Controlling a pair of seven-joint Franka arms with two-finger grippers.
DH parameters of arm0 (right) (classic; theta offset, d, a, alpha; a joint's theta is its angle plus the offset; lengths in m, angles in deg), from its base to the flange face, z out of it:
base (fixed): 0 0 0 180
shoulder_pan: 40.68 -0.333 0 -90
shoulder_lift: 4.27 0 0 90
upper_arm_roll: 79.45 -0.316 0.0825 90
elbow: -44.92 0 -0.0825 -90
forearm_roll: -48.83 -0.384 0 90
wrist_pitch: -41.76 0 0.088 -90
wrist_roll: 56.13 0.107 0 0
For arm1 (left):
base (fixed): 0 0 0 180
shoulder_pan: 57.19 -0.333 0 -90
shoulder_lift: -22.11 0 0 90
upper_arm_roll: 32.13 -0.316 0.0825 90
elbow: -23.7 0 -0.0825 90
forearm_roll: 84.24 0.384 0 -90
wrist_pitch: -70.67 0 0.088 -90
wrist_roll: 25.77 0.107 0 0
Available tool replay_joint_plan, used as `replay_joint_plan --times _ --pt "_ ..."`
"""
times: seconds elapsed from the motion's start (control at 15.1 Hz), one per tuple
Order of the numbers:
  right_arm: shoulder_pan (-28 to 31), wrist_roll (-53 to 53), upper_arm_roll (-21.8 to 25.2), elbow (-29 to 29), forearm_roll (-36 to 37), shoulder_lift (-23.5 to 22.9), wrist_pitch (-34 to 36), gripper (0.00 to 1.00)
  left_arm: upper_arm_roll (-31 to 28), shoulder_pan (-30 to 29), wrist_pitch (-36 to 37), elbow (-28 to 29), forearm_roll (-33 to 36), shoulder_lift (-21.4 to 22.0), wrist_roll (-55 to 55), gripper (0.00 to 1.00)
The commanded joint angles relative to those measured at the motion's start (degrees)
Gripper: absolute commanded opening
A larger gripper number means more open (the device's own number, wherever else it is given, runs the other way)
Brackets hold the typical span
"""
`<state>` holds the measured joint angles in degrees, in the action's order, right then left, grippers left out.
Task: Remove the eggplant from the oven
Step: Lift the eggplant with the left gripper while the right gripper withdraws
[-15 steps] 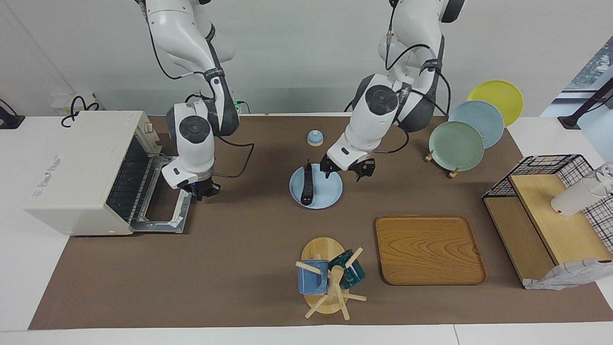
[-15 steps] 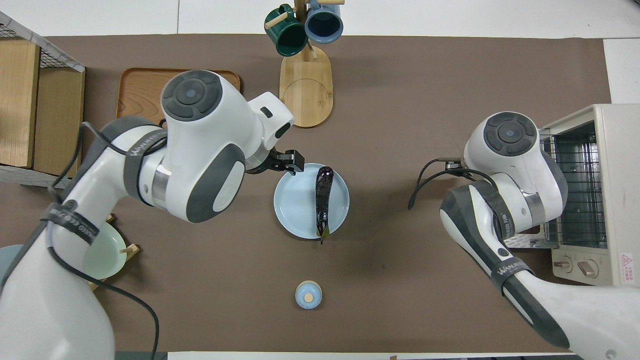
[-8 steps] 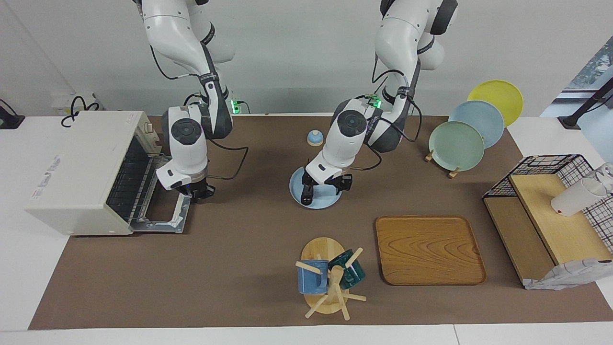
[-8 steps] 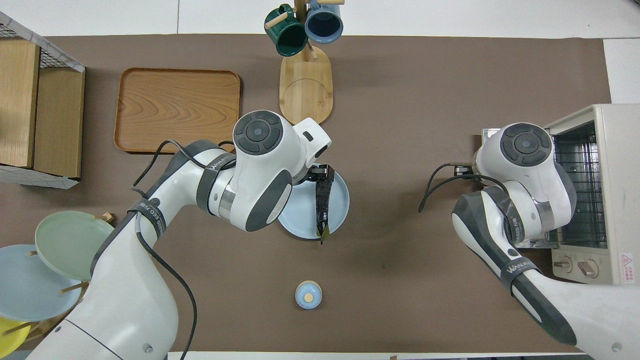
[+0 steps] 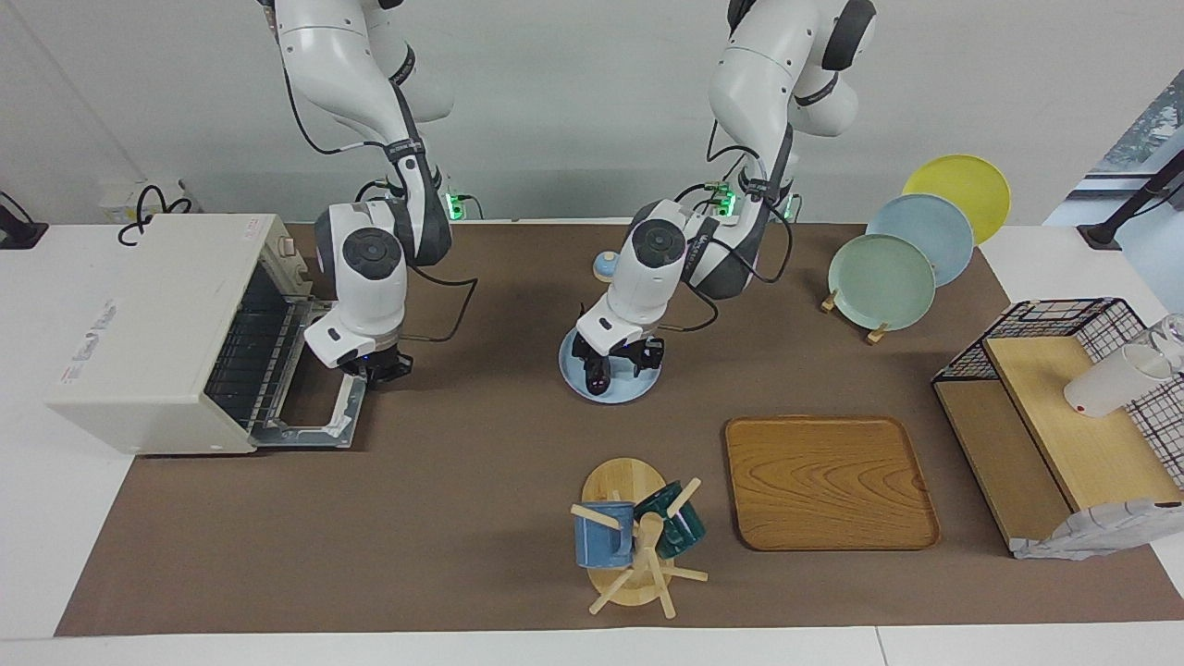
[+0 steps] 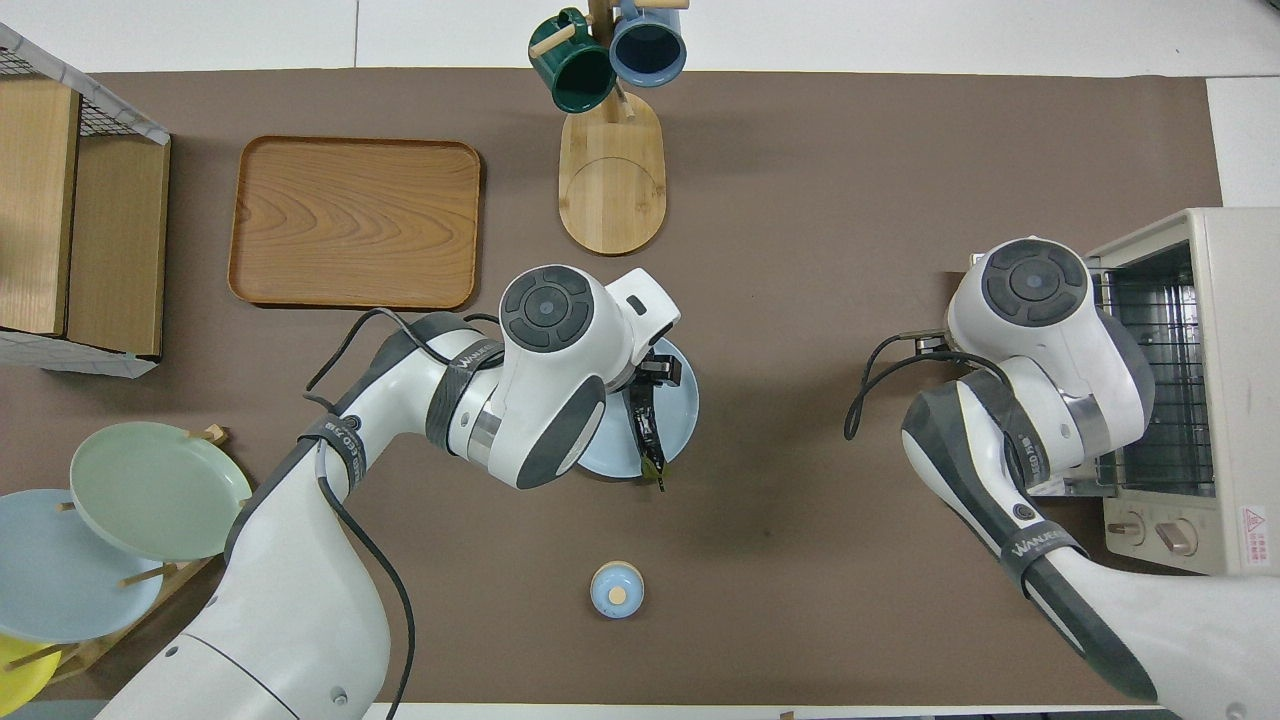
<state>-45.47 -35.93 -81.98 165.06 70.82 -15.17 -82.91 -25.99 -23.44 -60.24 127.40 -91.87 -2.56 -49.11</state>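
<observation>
The counter (image 5: 481, 518) is covered by a brown mat. The oven (image 5: 157, 333) is set at the right arm's end, its door (image 5: 319, 412) dropped open and the wire rack (image 6: 1150, 380) exposed (nothing is seen on it). A wooden tray (image 5: 830, 482) is laid toward the left arm's end, farther from the robots than the blue plate (image 5: 638, 387), which is placed mid-counter. A mug stand (image 5: 629, 536) with two mugs is found beside the tray.

The eggplant (image 6: 645, 430) is out of the oven and is seen at the blue plate; whether it is resting on the plate or lifted just clear cannot be told. The left hand (image 5: 615, 363) is lowered onto the eggplant, one finger at each side of its rounded end; it is still open around it. The stem tip is pointed toward the robots, past the plate rim.

The right hand (image 5: 375, 365) is held over the open oven door's edge; whether it is released or clenched cannot be told. A small bell (image 6: 617, 589) is seen nearer to the robots than the plate.
</observation>
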Motion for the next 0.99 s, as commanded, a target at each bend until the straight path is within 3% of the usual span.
replay_joint_plan --times 0.0,0.13,0.26,0.53,0.59,0.79,0.93 --pt "4.5 -8.5 0.6 -2.6 2.5 3.6 4.4 0.00 -0.9 0.9 -1.3 1.2 -0.6 0.7 -0.5 0.90" --pt "6.3 -12.3 0.6 -3.2 2.3 5.6 6.8 0.00 -0.9 1.0 -1.3 1.2 -0.6 0.7 -0.5 0.84" --pt "8.3 -15.7 0.6 -3.4 1.6 7.0 8.5 0.00 -0.9 1.0 -1.2 1.2 -0.6 0.7 -0.5 0.68" --pt "11.6 -22.8 0.8 -6.3 -1.6 9.8 14.2 0.00 -1.0 1.0 -0.2 0.9 -0.6 0.7 -2.1 0.09" --pt "11.6 -23.7 0.8 -8.6 -2.2 10.1 17.2 0.00 -1.0 0.8 0.1 0.6 -0.6 0.9 -2.2 0.00" --pt "11.6 -24.2 0.8 -21.7 -9.5 9.1 29.8 0.00 -1.2 -1.4 4.0 -1.0 -0.6 3.1 -2.2 0.00" --pt "11.0 -24.2 0.4 -27.3 -12.7 8.3 33.8 0.00 -1.3 -4.6 9.0 -4.6 -0.5 4.1 -1.8 0.00"
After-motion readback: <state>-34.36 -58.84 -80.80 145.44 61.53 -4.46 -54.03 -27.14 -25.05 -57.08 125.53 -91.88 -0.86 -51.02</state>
